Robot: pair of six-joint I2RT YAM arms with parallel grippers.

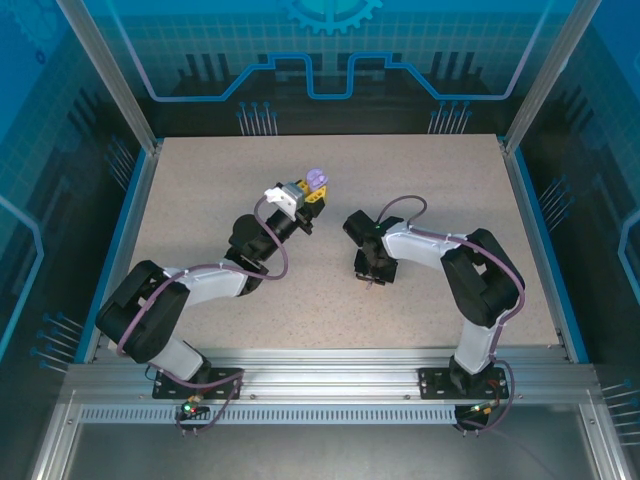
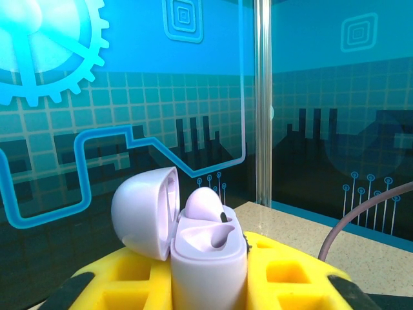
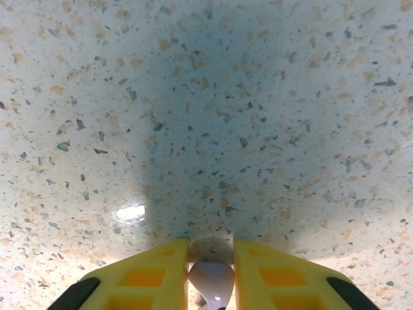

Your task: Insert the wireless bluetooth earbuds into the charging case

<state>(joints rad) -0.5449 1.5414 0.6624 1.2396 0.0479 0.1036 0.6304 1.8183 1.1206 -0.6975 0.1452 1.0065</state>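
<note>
My left gripper (image 2: 210,274) is shut on a lilac charging case (image 2: 208,265), held upright above the table with its lid (image 2: 145,210) swung open to the left. One lilac earbud (image 2: 205,205) sits in the far slot, and the near slot (image 2: 218,237) is hollow. From above, the case (image 1: 316,180) shows at the tip of the left gripper (image 1: 306,195). My right gripper (image 1: 372,274) points straight down at the table. Its yellow fingers (image 3: 151,274) pinch a second lilac earbud (image 3: 211,281) against the speckled table (image 3: 213,116).
The speckled table (image 1: 200,210) is bounded by blue rails and glass walls at the back and sides. The two arms reach toward the table's middle, with a gap between the left gripper and the right arm's wrist (image 1: 358,228).
</note>
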